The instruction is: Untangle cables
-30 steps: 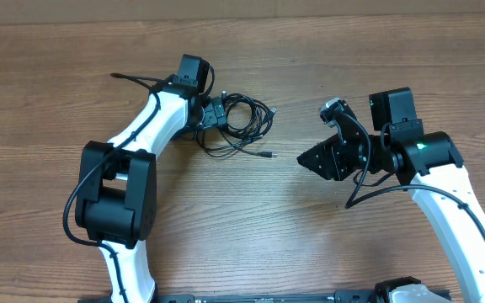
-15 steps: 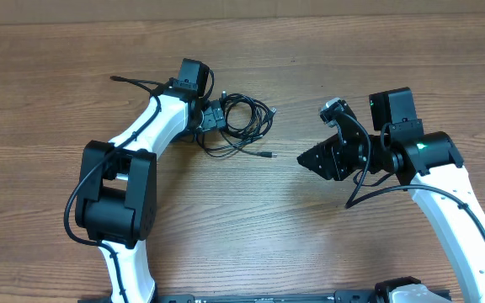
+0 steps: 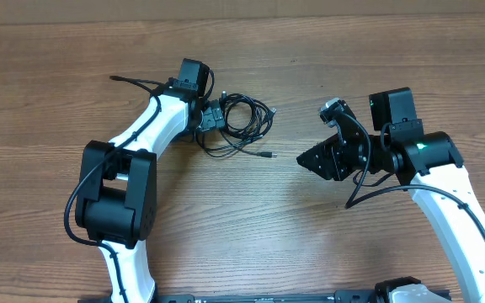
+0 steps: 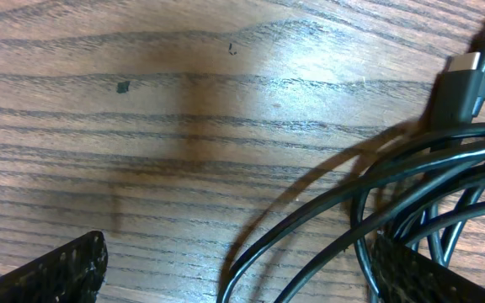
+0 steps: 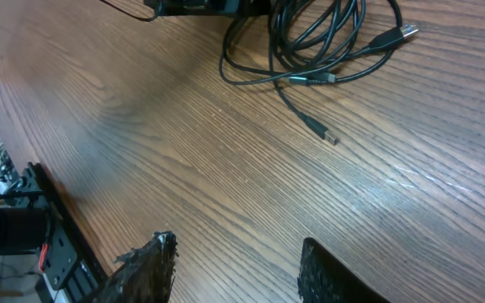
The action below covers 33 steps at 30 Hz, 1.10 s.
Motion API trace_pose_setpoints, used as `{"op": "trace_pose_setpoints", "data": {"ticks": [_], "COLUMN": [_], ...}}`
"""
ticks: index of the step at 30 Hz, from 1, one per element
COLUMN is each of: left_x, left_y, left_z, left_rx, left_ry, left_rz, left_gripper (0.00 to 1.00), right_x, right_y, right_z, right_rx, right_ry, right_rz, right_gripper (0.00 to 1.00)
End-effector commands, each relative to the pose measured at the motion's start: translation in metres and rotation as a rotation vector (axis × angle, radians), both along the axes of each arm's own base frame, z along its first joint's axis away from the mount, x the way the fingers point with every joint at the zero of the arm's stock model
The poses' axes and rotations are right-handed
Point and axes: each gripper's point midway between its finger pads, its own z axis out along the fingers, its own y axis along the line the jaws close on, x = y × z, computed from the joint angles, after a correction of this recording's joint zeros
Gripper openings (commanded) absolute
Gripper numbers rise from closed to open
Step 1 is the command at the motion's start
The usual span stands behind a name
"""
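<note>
Judging by the cables (image 3: 244,122) looped together on the worktop (image 3: 251,219) right at the wide-open left end effector (image 4: 238,273), untangling looks barely begun; the right end effector (image 5: 238,269) hangs open and empty, well apart from it.

Overhead straight down on brown wooden table (image 3: 310,252); left wrist close-up on tangled thin black cables (image 4: 455,94), right wrist sees them obliquely, farther.

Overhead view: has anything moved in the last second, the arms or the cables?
Nothing has visibly changed. The left gripper stays open at the edge of the cables, and the right gripper stays off to the side with nothing between its fingers.
</note>
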Motion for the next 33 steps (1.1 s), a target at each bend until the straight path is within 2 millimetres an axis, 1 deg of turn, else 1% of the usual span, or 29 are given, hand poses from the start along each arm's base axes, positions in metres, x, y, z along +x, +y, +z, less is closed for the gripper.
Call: {"op": "trace_pose_setpoints", "data": {"ticks": [1, 3, 7, 9, 13, 18, 20, 21, 22, 23, 24, 28, 33], "left_x": [-0.002, -0.003, -0.009, -0.01, -0.007, -0.007, -0.01, -0.013, -0.016, -0.02, -0.023, -0.035, -0.044], "left_y": [-0.001, -0.002, -0.007, -0.009, -0.012, -0.011, -0.01, -0.009, -0.008, -0.007, -0.005, 0.005, 0.008], "left_z": [-0.002, -0.007, -0.027, -0.03, -0.029, -0.029, -0.03, -0.03, -0.031, -0.032, -0.032, -0.033, -0.034], "left_rx": [0.022, 0.027, 0.047, 0.054, 0.05, 0.052, 0.056, 0.059, 0.062, 0.069, 0.076, 0.124, 0.134], "left_ry": [0.001, 0.013, 0.053, 0.059, 0.045, 0.042, 0.056, 0.067, 0.08, 0.096, 0.11, 0.157, 0.193], "left_rz": [-0.024, -0.032, -0.07, -0.074, -0.078, -0.076, -0.076, -0.076, -0.076, -0.076, -0.073, -0.05, -0.052], "left_gripper": [1.0, 1.0, 1.0, 1.0, 1.0, 1.0, 1.0, 0.97, 0.9, 0.86, 0.84, 0.84, 0.85], "right_x": [-0.001, -0.002, -0.003, -0.003, -0.003, -0.003, -0.003, -0.003, -0.003, -0.003, -0.003, -0.003, -0.004], "right_y": [0.004, 0.004, 0.006, 0.006, 0.006, 0.006, 0.006, 0.006, 0.006, 0.006, 0.006, 0.006, 0.006], "right_z": [0.004, 0.004, 0.005, 0.005, 0.005, 0.005, 0.005, 0.005, 0.005, 0.005, 0.005, 0.005, 0.005], "right_rx": [0.021, 0.021, 0.032, 0.036, 0.036, 0.036, 0.036, 0.036, 0.036, 0.036, 0.036, 0.036, 0.034], "right_ry": [0.0, 0.003, 0.005, 0.006, 0.006, 0.006, 0.006, 0.007, 0.007, 0.007, 0.007, 0.007, 0.013], "right_rz": [0.011, 0.011, 0.017, 0.019, 0.019, 0.019, 0.019, 0.018, 0.018, 0.018, 0.018, 0.019, 0.019], "right_gripper": [0.47, 0.46, 0.46, 0.46, 0.47, 0.47, 0.47, 0.47, 0.46, 0.46, 0.46, 0.46, 0.46]}}
